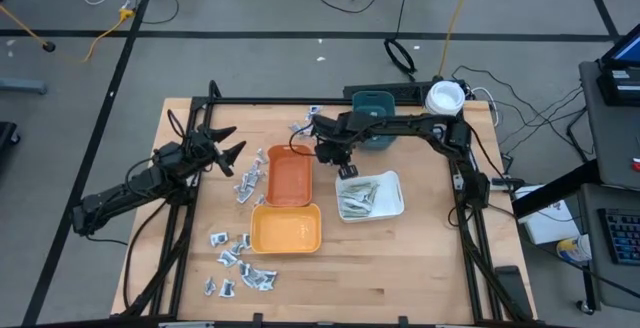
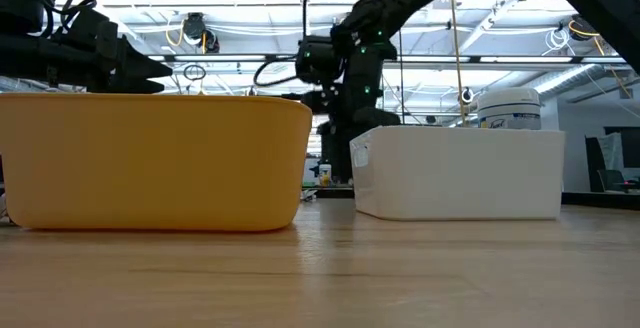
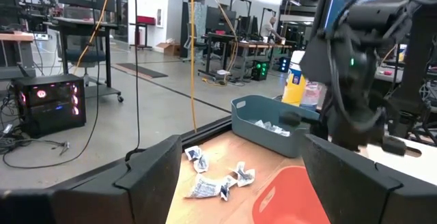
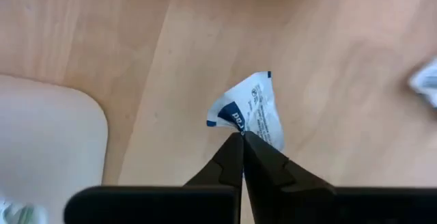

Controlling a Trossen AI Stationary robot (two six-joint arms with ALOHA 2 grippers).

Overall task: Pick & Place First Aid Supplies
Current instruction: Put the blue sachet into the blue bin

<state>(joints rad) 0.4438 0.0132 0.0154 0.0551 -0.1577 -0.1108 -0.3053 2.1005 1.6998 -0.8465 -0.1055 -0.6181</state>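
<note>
Right gripper (image 4: 242,136) pinched on a sachet (image 4: 254,111), silvery-white, crumpled, blue corner, above bare wood table (image 4: 341,80).

open surface (image 1: 420,268): wide bare wood right of the white tray (image 1: 392,206) and along the near edge. blocked: trays mid-surface; sachets (image 1: 238,260) scattered left; teal tray (image 1: 372,103) far side.

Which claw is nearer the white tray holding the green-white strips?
Right. The right claw, shut on a sachet, hangs just beside the white tray, by its corner. The left claw waits open left of both orange trays.
</note>
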